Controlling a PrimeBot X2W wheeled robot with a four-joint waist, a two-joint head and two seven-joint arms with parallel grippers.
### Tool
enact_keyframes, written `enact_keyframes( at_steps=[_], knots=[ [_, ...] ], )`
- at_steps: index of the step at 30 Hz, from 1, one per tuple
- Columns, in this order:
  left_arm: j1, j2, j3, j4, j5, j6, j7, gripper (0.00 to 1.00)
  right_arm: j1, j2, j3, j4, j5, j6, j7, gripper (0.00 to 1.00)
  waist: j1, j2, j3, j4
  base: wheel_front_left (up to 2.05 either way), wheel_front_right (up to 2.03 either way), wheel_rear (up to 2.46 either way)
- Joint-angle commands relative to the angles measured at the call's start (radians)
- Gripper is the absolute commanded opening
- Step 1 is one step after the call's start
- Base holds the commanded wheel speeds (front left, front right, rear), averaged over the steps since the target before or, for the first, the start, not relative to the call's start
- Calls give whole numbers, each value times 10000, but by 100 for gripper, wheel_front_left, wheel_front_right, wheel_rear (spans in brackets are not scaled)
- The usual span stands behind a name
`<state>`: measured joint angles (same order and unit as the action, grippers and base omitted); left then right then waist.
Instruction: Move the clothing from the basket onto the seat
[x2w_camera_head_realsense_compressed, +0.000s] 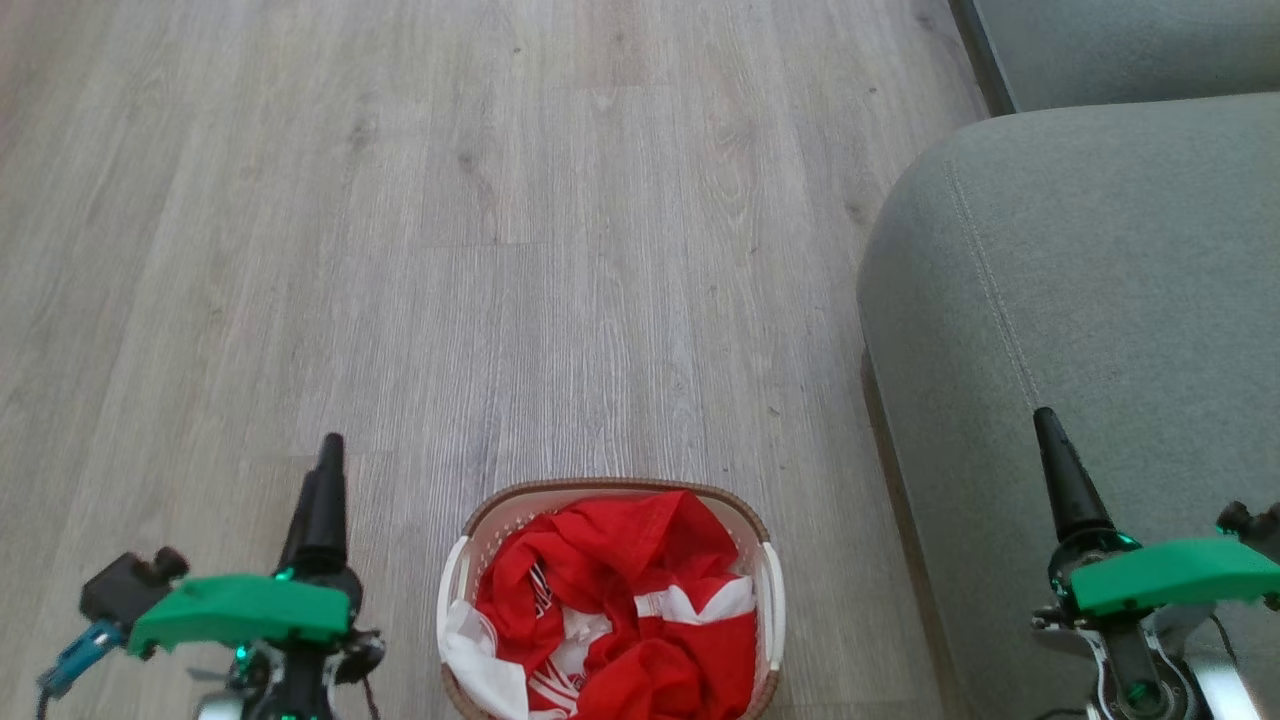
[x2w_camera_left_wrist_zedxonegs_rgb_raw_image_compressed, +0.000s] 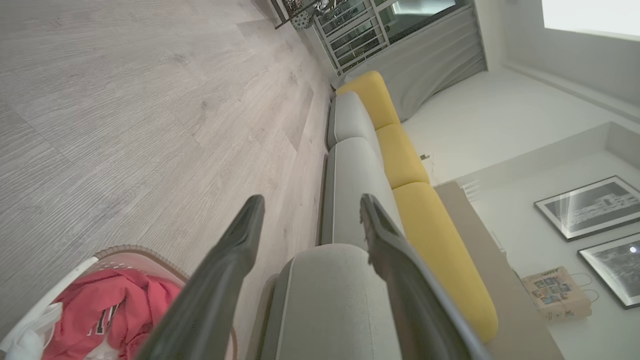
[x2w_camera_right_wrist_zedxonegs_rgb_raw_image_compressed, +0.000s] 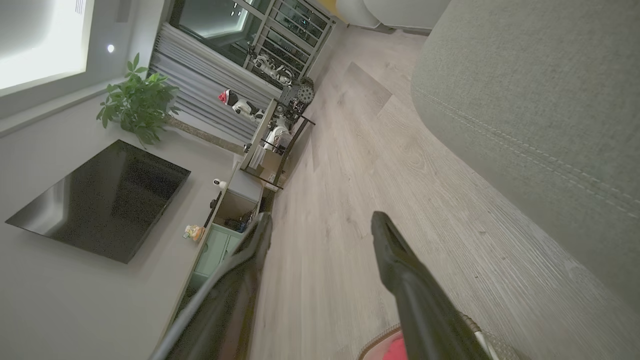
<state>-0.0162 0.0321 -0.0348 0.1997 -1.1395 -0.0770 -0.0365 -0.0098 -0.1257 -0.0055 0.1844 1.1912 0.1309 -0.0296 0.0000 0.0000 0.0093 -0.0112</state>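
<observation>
Head view: the basket (x2w_camera_head_realsense_compressed: 610, 487) sat on the wood floor (x2w_camera_head_realsense_compressed: 500, 200) at bottom centre, btwn the two arms. The clothing (x2w_camera_head_realsense_compressed: 620, 580) was heaped inside it: crumpled red fabric w/ white bands & a bit of dark print, filling it to approx rim level. Some white fabric (x2w_camera_head_realsense_compressed: 480, 665) bunched at the basket's lower-left corner and lapped over the rim. All the clothing seen was in the basket. The seat (x2w_camera_head_realsense_compressed: 1100, 300) took up the right side. Its rounded edge was near the basket but not touching, w/ a strip of floor btwn them.

Left claw (x2w_camera_left_wrist_zedxonegs_rgb_raw_image_compressed: 311, 200): in the left wrist view both fingers were spread wide w/ nothing btwn them, pointing toward the seat's end. Basket & clothing showed at that view's lower left, beside the left finger. In the head view this claw hovered left of the basket, seen edge-on and clear of the rim.

Right claw (x2w_camera_right_wrist_zedxonegs_rgb_raw_image_compressed: 322, 217): in the right wrist view its fingers were spread too, holding nothing, w/ floor beyond them and the seat at upper right. A sliver of basket rim & red showed at the bottom edge. In the head view it showed against the seat, right of the basket and well apart from it.

Bkgd: yellow back cushions (x2w_camera_left_wrist_zedxonegs_rgb_raw_image_compressed: 400, 155) along the sofa, framed pics (x2w_camera_left_wrist_zedxonegs_rgb_raw_image_compressed: 590, 205) on the wall, a TV (x2w_camera_right_wrist_zedxonegs_rgb_raw_image_compressed: 100, 200) & a potted plant (x2w_camera_right_wrist_zedxonegs_rgb_raw_image_compressed: 137, 102).
</observation>
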Motion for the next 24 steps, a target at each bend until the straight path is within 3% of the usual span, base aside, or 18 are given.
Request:
enact_keyframes(
  at_steps=[1,24],
  knots=[
    [-477,111,-18,-403,403,86,-100,100,-513,-224,116,-450,-381,-1,-150,100,0,0,2,-7,0,0,0],
    [-564,133,-854,-628,4099,810,-773,100,-559,-554,634,-655,-3509,-1,-829,100,0,0,10,-55,0,0,0]
  ],
)
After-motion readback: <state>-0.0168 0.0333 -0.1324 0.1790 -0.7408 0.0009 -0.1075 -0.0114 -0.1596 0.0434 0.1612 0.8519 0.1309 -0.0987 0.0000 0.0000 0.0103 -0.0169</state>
